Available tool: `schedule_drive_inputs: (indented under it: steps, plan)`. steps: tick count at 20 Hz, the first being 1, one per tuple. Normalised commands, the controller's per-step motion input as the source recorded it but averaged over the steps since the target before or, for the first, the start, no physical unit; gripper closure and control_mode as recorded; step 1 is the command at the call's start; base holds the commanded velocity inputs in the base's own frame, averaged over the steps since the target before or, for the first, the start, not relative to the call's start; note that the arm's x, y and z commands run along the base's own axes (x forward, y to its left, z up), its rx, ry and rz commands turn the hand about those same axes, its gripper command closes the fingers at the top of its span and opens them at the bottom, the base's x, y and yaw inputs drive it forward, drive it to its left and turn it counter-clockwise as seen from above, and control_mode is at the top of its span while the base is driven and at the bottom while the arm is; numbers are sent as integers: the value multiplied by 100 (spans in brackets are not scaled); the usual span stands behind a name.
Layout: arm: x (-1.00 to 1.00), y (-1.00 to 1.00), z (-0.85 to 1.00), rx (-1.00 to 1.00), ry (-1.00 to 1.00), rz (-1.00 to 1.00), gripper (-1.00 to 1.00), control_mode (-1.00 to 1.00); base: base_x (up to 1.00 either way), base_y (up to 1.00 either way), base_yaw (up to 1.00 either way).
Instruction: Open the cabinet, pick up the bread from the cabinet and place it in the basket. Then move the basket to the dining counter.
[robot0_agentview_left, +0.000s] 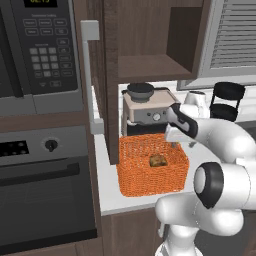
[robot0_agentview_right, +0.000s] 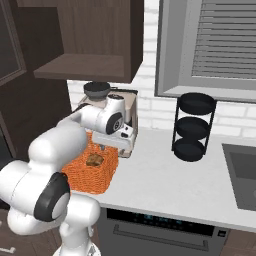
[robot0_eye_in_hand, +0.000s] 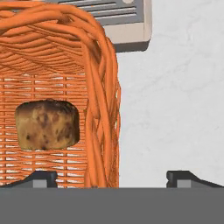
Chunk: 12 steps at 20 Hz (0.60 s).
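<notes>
Bread lies on the floor of the basket, below the hand and just to one side. Hand spread wide, empty, straddling the basket's wall. Placing looks done; next comes gripping that wall to carry the basket to the dining counter.

A black microwave is sitting built in above a black oven at the left. A coffee machine is standing on the white worktop against the white brick wall. A black three-tier rack is standing under the shuttered window, near a sink at the right edge. A dishwasher front is showing below the worktop.
</notes>
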Motion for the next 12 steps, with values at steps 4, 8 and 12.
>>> schedule_drive_inputs:
  steps: [4,8,12]
  plan:
    - [13,12,-26,0,7,0,-100,-100,0,0,0]
    - [1,0,-33,0,2,0,-100,-100,0,0,0]
    - [-7,0,-23,0,0,0,-100,-100,0,0,0]
